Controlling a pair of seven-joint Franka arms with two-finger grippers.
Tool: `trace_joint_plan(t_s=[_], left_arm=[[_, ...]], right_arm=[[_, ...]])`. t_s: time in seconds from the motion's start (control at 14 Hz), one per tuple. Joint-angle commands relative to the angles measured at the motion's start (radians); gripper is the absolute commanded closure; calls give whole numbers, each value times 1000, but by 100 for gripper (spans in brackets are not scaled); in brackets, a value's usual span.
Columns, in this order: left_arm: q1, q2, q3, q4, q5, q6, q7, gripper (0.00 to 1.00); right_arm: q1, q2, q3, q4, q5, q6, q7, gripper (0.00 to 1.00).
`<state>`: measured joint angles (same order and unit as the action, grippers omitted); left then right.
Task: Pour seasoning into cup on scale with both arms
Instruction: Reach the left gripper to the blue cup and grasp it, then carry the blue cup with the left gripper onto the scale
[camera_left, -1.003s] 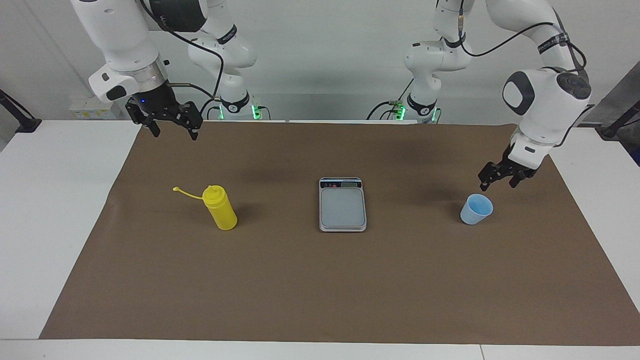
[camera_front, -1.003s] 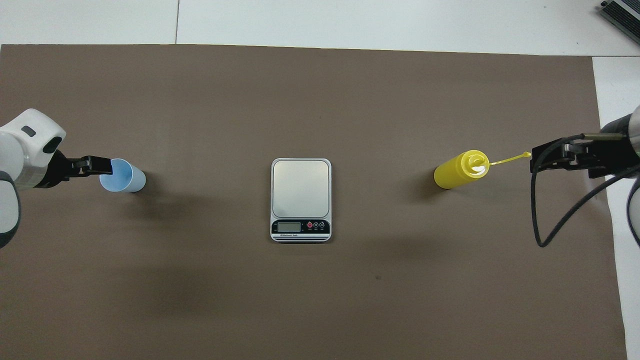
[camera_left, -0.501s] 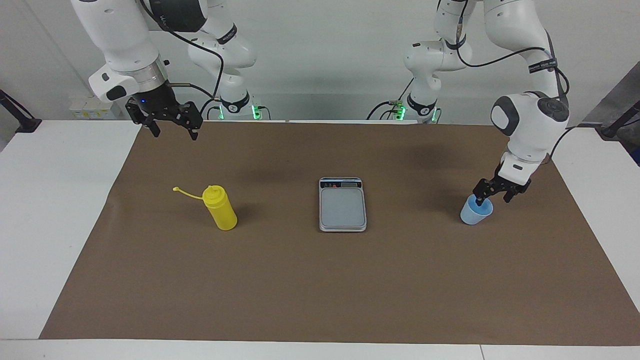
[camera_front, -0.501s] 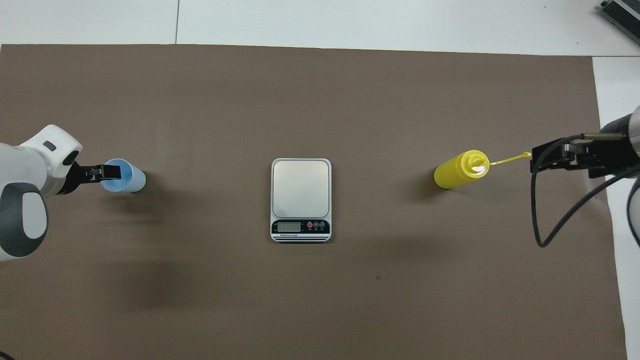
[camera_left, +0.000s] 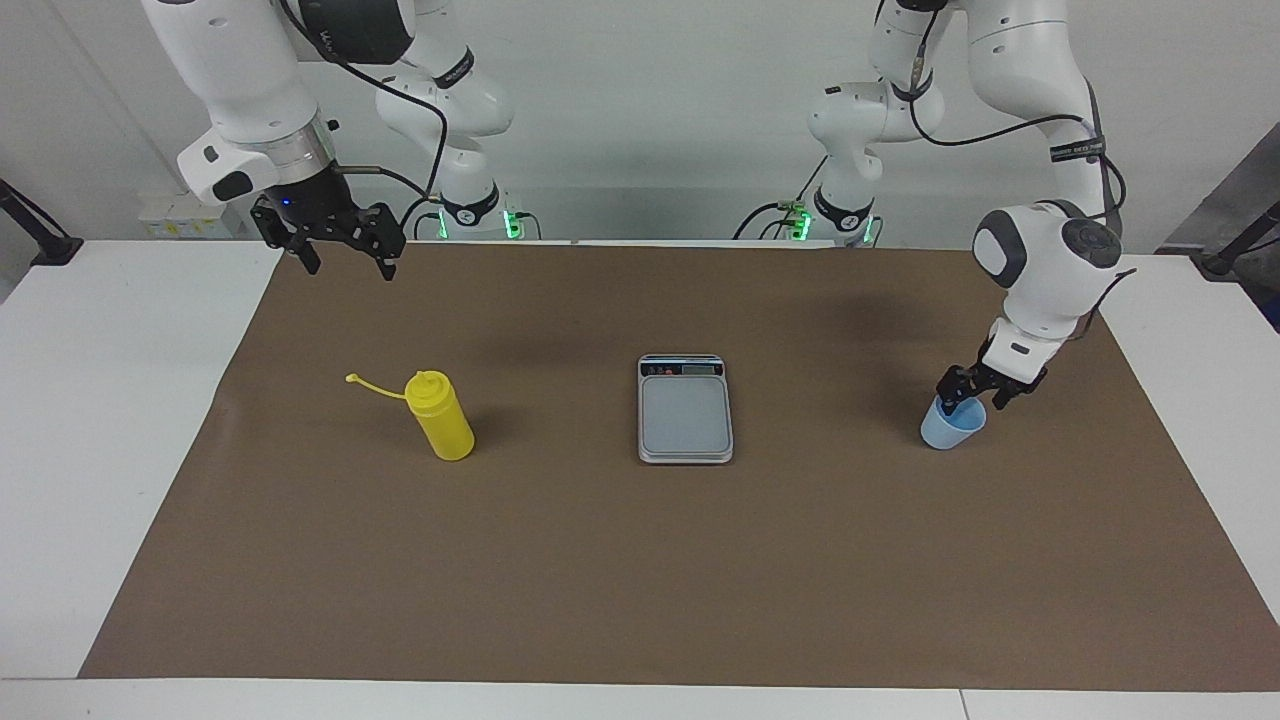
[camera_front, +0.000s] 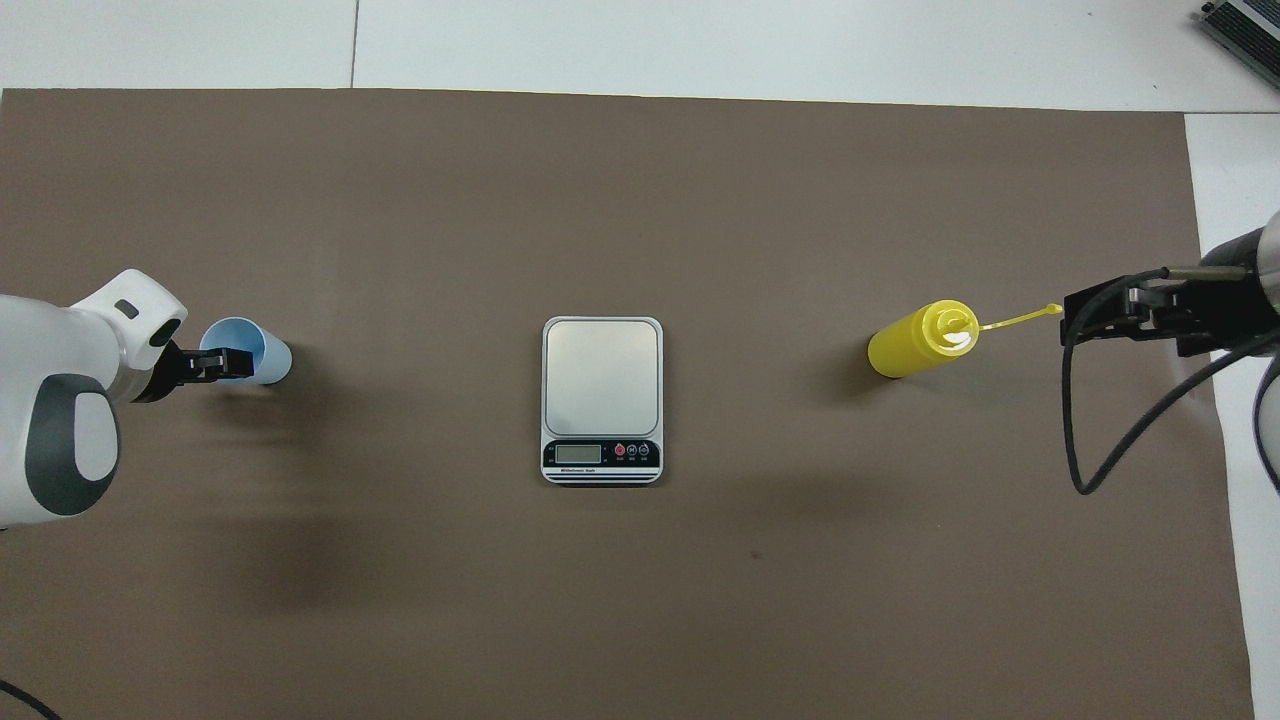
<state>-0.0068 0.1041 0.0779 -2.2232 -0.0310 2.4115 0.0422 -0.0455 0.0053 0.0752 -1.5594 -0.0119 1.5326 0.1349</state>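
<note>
Table, white, covered by a wide brown paper mat. Two white jointed arms rise from its robot end.

Right arm waits raised over the mat's side at its own end. Right gripper, black, two-fingered, hangs in the air with fingers spread wide apart, holding nothing. It shows at the overhead view's edge, just off the tip of the cap strap.

Left arm bends down toward its own end of the mat. Left gripper sits at the rim of the small light-blue tapered plastic cup, one finger dipping inside the mouth, the other outside the wall. Fingers are spread wide; whether they press the wall cannot be told. The cup stands upright on the mat.

Flat rectangular silver-grey digital scale lies mid-mat, plate bare, display strip toward the robots, well apart from both grippers.

Bright yellow cylindrical squeeze bottle stands toward the right arm's end, thin strap trailing toward that end, about as far from the robots as the right gripper.
</note>
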Motion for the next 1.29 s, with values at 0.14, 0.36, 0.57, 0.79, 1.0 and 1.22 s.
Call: trace_joint_plan(t_s=[0.14,0.36,0.57,0.79,1.0,1.22], left_arm=[[-32,-9,3,4,-7,-20,7,100],[-41,-3,2,45,-7,-66,5,100],[-67,20,2,135,-7,-139,-137,100],[-110,45,-7,242,-7,-231,-290,100],[-139,54,-64,301,-7,-279,-457,100],[-137,55,-191,349,26,-311,-675,100]], right_arm=[[-10,-25,9,-28,-3,4,12,0],[-10,-25,9,-28,-3,4,12,0],[-10,-25,9,-28,-3,4,12,0],[-10,-25,9,-28,-3,4,12,0],[-10,-25,9,-28,-3,4,12,0],[-11,-25,9,-28,-3,4,12,0]])
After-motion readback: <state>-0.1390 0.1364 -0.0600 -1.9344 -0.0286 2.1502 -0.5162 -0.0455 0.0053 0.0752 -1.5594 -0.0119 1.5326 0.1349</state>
